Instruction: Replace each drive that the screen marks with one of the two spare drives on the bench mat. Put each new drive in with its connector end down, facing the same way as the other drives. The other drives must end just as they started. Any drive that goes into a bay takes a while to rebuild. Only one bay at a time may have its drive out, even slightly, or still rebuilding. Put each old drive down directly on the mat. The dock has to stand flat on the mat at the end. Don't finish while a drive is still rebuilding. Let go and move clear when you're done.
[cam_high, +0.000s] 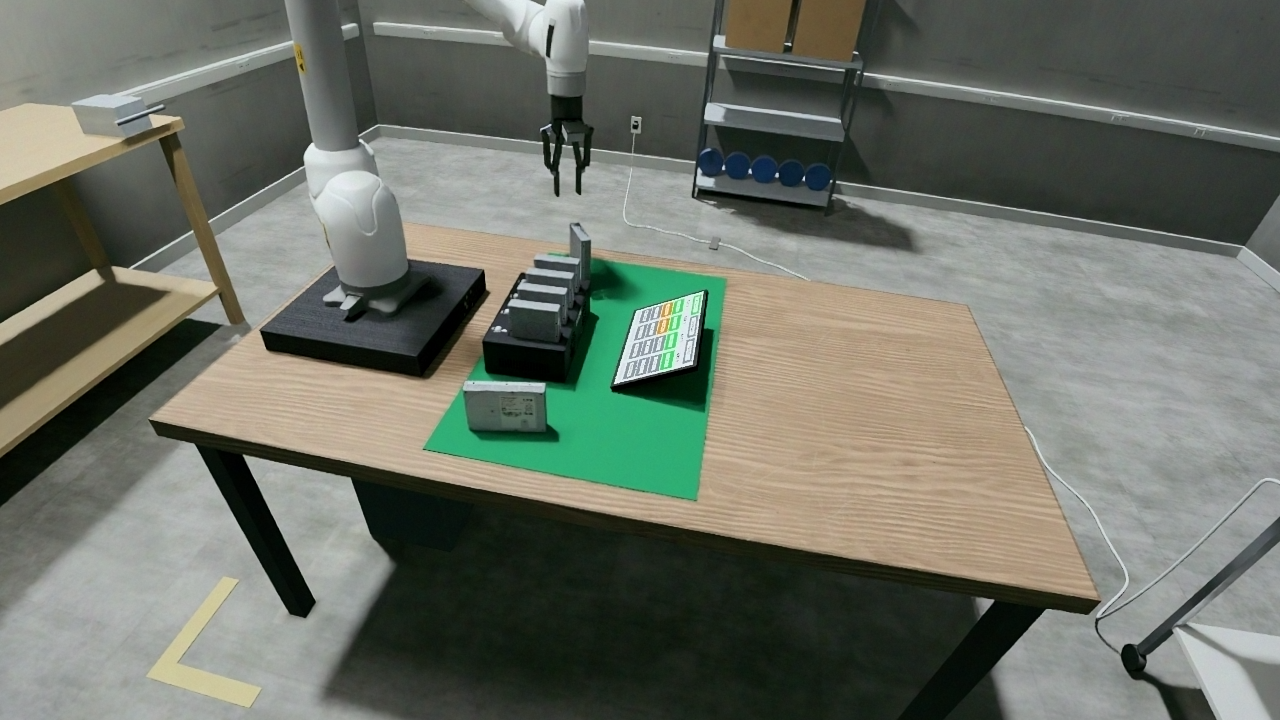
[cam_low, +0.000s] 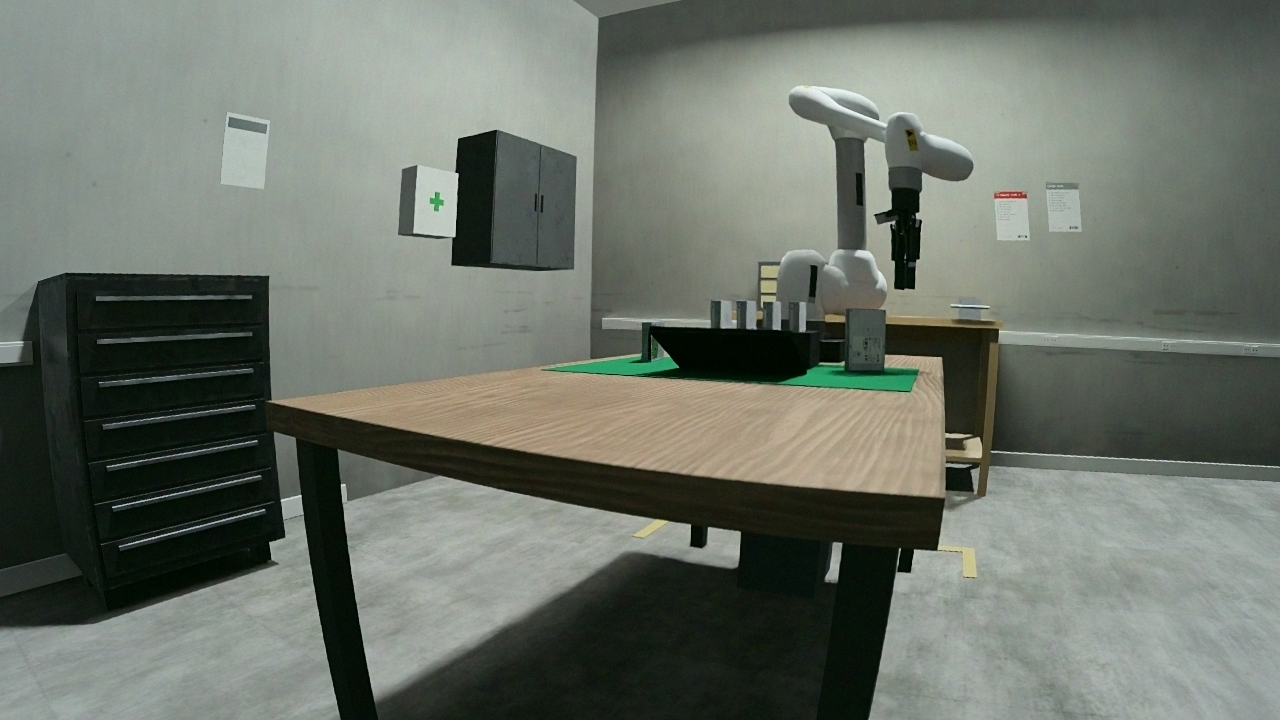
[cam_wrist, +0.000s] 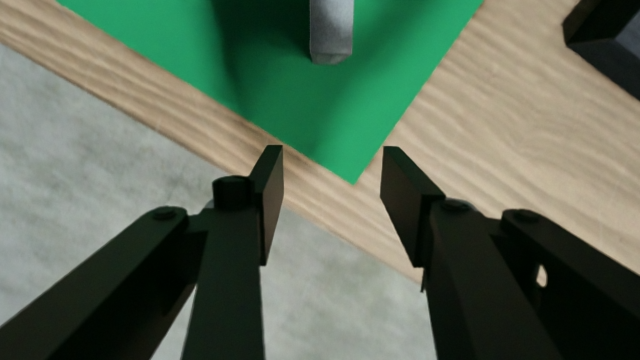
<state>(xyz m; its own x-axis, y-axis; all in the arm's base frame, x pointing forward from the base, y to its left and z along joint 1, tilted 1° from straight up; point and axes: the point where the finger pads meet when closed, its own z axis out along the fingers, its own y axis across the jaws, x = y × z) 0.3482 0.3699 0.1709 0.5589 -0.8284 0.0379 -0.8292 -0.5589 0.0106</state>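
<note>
My gripper (cam_high: 567, 190) (cam_low: 904, 284) (cam_wrist: 332, 171) is partly open and empty. It points down, high above the table's back edge. One grey spare drive (cam_high: 580, 257) (cam_low: 865, 342) (cam_wrist: 331, 30) stands upright at the back of the green mat (cam_high: 617, 447) (cam_low: 895, 382) (cam_wrist: 290, 107). In the wrist view it is ahead of the fingers, cut off by the top edge. The other spare drive (cam_high: 503, 408) (cam_low: 646, 342) stands on its long edge on the front of the mat. The black dock (cam_high: 523, 358) holds several drives (cam_high: 534, 320) (cam_low: 719, 313). The screen (cam_high: 660, 342) shows orange cells in its two upper rows, among green and grey ones.
The black robot base (cam_high: 358, 344) (cam_wrist: 607, 62) stands left of the dock. The tilted screen stands right of the dock and shows its dark back (cam_low: 742, 349) to the exterior view. The wooden table edge (cam_wrist: 165, 120) runs behind the mat.
</note>
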